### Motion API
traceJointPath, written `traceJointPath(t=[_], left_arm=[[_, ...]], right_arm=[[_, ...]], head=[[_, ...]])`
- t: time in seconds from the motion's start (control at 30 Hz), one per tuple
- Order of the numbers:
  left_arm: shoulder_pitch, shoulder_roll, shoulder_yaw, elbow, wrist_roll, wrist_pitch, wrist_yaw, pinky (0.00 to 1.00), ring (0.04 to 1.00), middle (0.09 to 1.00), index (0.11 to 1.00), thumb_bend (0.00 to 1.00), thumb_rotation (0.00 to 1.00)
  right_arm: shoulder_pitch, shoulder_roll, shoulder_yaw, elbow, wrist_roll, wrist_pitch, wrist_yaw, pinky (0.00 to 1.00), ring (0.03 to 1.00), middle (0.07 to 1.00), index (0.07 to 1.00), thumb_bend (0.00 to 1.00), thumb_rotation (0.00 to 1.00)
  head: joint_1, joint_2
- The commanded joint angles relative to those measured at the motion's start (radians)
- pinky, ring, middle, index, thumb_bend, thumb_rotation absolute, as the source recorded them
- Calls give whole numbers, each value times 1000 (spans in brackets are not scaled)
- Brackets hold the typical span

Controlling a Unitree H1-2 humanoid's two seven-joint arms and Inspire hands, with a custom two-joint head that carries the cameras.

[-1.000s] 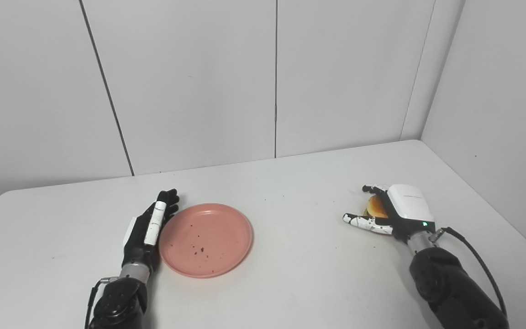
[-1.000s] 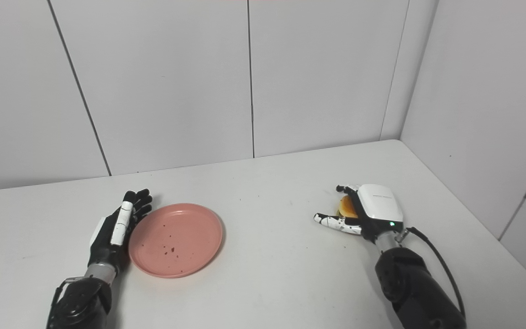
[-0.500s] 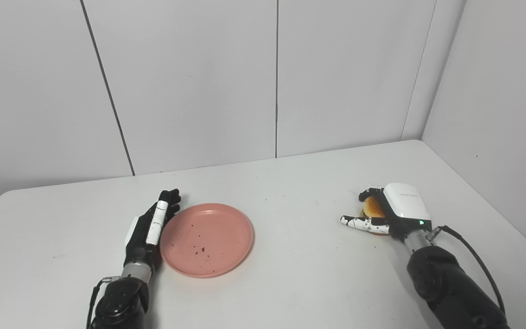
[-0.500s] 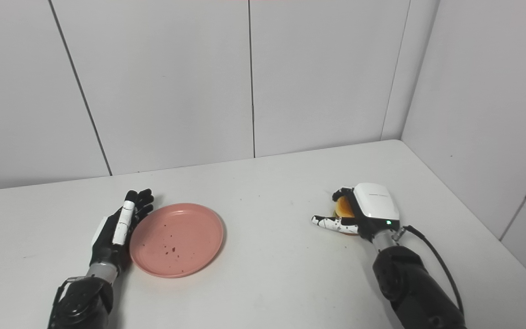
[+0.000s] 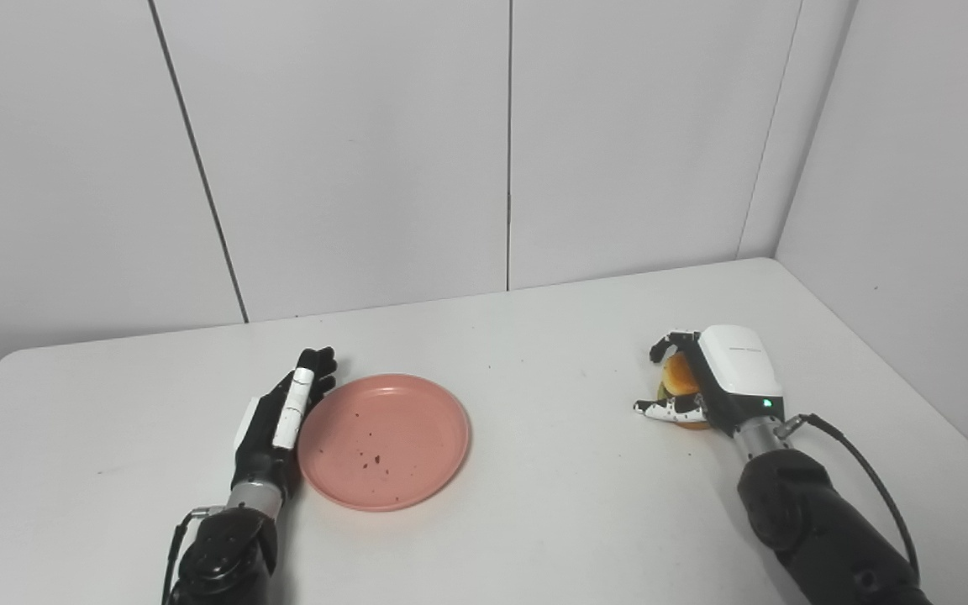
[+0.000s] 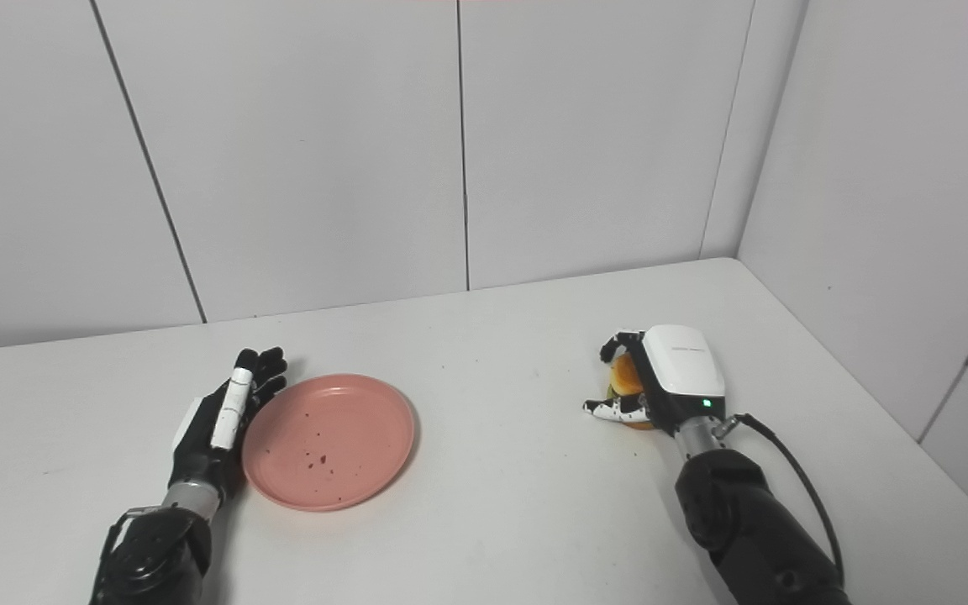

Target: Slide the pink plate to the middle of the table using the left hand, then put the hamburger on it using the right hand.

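The pink plate (image 5: 383,441) lies flat on the white table (image 5: 534,521), left of the middle, with dark crumbs on it. My left hand (image 5: 282,412) is open and flat, its edge against the plate's left rim. My right hand (image 5: 715,382) is on the right side, fingers curled around the hamburger (image 5: 679,382), an orange-brown bun mostly hidden behind the white hand back. The hamburger still rests on the table. In the right eye view the plate (image 6: 328,441), the left hand (image 6: 228,412) and the right hand (image 6: 665,382) show the same.
White wall panels (image 5: 509,143) close the table at the back and on the right. The table's right edge (image 5: 912,395) runs near my right arm. A black cable (image 5: 862,470) loops from the right wrist.
The right hand's fingers have curled around the hamburger and the hand has drawn a little left and up. The left hand and plate have shifted slightly right.
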Motion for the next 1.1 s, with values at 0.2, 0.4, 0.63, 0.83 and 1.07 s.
traceJointPath(t=[0.2,0.4,0.63,0.83,1.07], left_arm=[[-34,-6,-14,-17,4,8,-12,963,901,885,797,871,910],[-35,-9,-22,-21,9,3,-10,953,897,884,797,858,919],[-40,-21,-24,-20,8,7,0,946,894,880,789,850,914],[-44,-29,-31,-22,16,16,16,911,880,869,778,850,918],[-44,-41,-38,-30,19,22,27,905,883,871,787,846,917]], right_arm=[[-19,-38,-18,-81,5,32,51,279,349,411,498,523,0],[-22,-50,-24,-203,-9,34,96,243,299,390,498,519,0],[-36,-48,-36,-369,-21,56,188,292,354,419,496,525,0],[-59,-21,-43,-497,-23,60,253,306,371,435,498,526,0],[-90,20,-33,-572,-46,52,295,248,313,400,503,521,0]], head=[[10,1],[24,0],[44,-1],[68,-5],[111,-2]])
